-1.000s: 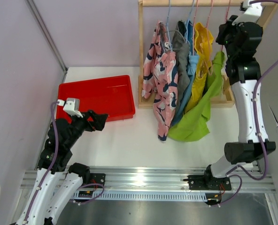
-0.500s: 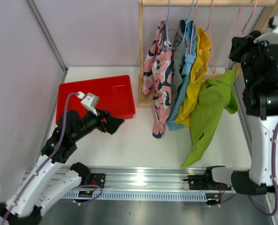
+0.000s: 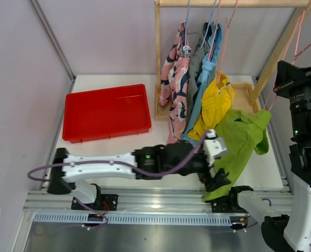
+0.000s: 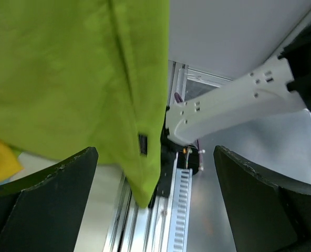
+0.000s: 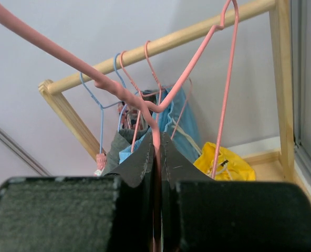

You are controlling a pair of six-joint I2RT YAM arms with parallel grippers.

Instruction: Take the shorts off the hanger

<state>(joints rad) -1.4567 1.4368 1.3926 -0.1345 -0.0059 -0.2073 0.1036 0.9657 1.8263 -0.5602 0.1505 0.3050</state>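
Note:
The lime green shorts (image 3: 239, 139) hang from a pink hanger (image 3: 302, 37) off the wooden rail (image 3: 224, 3). My right gripper (image 5: 156, 142) is shut on that hanger's wire (image 5: 155, 105). My left gripper (image 3: 217, 182) is open at the green shorts' lowest corner. In the left wrist view that corner (image 4: 145, 184) hangs between the wide-apart fingers (image 4: 40, 205), touching neither. The yellow shorts (image 3: 216, 105) sag low on the rack. The light blue (image 3: 205, 79), dark grey (image 3: 193, 73) and pink printed shorts (image 3: 176, 89) hang on the rail.
A red tray (image 3: 105, 113) lies at the left of the white table. The rack's slanted wooden post (image 3: 279, 52) stands beside my right arm. The metal rail with both arm bases (image 3: 161, 202) runs along the near edge, just under my left gripper.
My left arm swung from beside the red tray across to the green shorts' bottom corner. My right gripper carried the hanger with the green shorts off the rail, rightward and nearer. The yellow shorts sagged lower.

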